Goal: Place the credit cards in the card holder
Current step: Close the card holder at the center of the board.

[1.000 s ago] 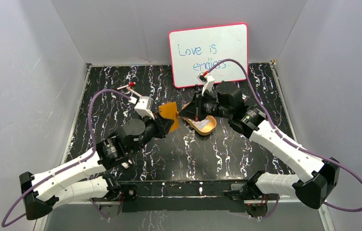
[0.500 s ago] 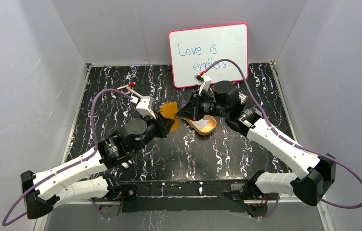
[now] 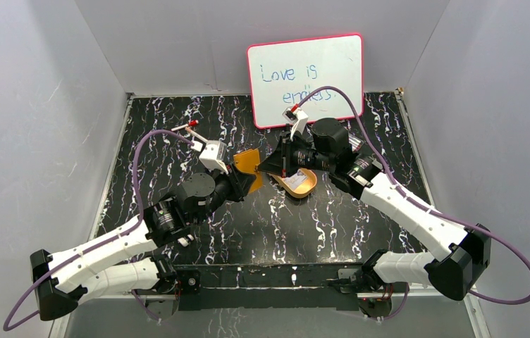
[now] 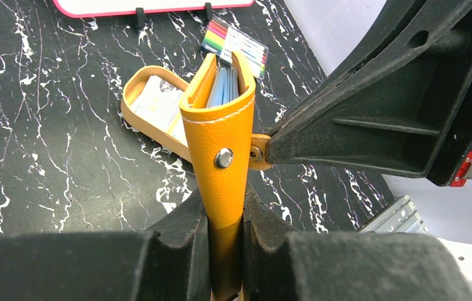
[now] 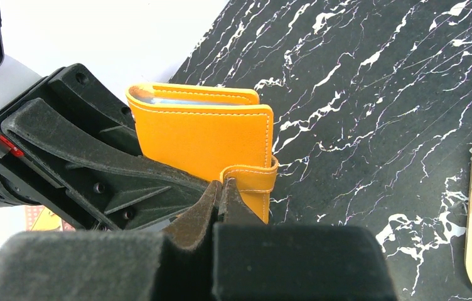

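Observation:
The card holder (image 4: 221, 132), an orange leather-look wallet, stands on edge above the table with my left gripper (image 4: 226, 213) shut on its lower end. Pale blue pockets show in its top opening. In the overhead view the card holder (image 3: 248, 160) hangs between both arms. My right gripper (image 5: 222, 188) is shut, its tips pinching the snap strap (image 5: 253, 179) at the side of the card holder (image 5: 208, 135). The credit cards (image 4: 158, 103), pale with faint print, lie in the oval tray (image 4: 134, 94) behind the wallet.
The tray (image 3: 299, 184) sits on the black marbled table just under the right wrist. A pack of coloured markers (image 4: 236, 47) lies past it. A whiteboard (image 3: 306, 79) with handwriting leans on the back wall. Grey walls close in both sides.
The right gripper has shifted a little left toward the wallet. The left arm with the card holder has barely moved.

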You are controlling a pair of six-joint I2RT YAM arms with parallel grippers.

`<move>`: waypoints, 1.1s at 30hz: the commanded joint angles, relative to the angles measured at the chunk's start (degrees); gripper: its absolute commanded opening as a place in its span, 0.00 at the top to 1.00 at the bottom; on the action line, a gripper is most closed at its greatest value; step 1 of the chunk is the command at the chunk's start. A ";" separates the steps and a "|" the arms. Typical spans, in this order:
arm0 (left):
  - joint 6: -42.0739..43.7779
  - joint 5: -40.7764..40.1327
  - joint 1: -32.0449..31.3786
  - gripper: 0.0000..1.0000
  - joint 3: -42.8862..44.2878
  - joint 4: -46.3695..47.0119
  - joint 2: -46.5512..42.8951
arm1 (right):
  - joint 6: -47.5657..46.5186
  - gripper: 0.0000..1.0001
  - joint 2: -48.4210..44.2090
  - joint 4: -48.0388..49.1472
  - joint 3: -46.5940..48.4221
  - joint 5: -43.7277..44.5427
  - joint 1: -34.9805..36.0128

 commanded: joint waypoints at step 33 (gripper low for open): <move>0.38 0.98 -0.02 1.00 3.26 4.81 0.96 | -1.46 1.00 1.04 2.43 0.28 -3.46 0.13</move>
